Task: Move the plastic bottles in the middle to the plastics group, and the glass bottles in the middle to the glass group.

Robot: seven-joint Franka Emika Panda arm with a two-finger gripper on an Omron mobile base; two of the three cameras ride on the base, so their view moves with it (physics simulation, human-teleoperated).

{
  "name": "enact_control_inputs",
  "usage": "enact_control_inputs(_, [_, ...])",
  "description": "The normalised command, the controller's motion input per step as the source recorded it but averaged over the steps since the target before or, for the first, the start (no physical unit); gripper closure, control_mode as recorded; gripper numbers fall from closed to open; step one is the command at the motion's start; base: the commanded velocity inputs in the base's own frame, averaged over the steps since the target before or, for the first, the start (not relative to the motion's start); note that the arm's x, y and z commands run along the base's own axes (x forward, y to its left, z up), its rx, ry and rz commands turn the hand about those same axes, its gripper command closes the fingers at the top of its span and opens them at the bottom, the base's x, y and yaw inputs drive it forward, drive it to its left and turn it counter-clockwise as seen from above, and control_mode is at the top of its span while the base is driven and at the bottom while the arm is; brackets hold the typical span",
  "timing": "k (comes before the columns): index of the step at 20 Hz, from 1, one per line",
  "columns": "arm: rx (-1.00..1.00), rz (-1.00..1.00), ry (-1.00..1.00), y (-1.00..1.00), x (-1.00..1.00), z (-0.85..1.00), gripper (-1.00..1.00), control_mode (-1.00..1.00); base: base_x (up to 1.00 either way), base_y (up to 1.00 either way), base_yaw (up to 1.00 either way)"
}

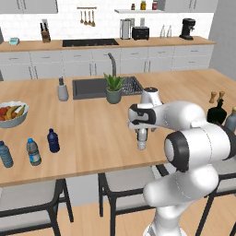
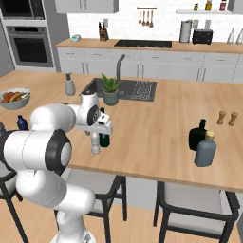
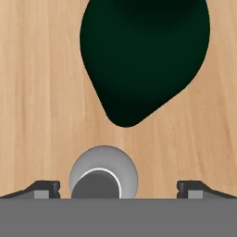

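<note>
Gripper (image 3: pixel 118 190) fingers wide, straddling your upright clear greyish white-capped plastic bottle (image 3: pixel 103 172); dark green glass bottle (image 3: pixel 143 55) stands just beyond.

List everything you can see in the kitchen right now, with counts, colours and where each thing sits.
water bottles: two, clear with blue labels, island's left front
navy bottle: one, beside them
clear bottle: one, greyish, white cap, under the gripper
green bottle: one, dark, just behind it
black bottle: one, squat, island's right
grey-blue bottle: one, beside it
pepper mills: two, wooden
fruit bowl: one
potted plant: one, by the sink
gripper: open, above the clear bottle
</note>
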Motion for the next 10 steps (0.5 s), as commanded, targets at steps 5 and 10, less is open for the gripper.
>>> enact_control_inputs(5, [0.00,0.00,0.00,0.00,0.00,-0.04,-1.00,-1.00,0.00,0.00,0.00])
enact_control_inputs(10, [0.00,0.00,0.00,0.00,-0.02,-0.10,-1.00,-1.00,0.00,0.00,0.00])
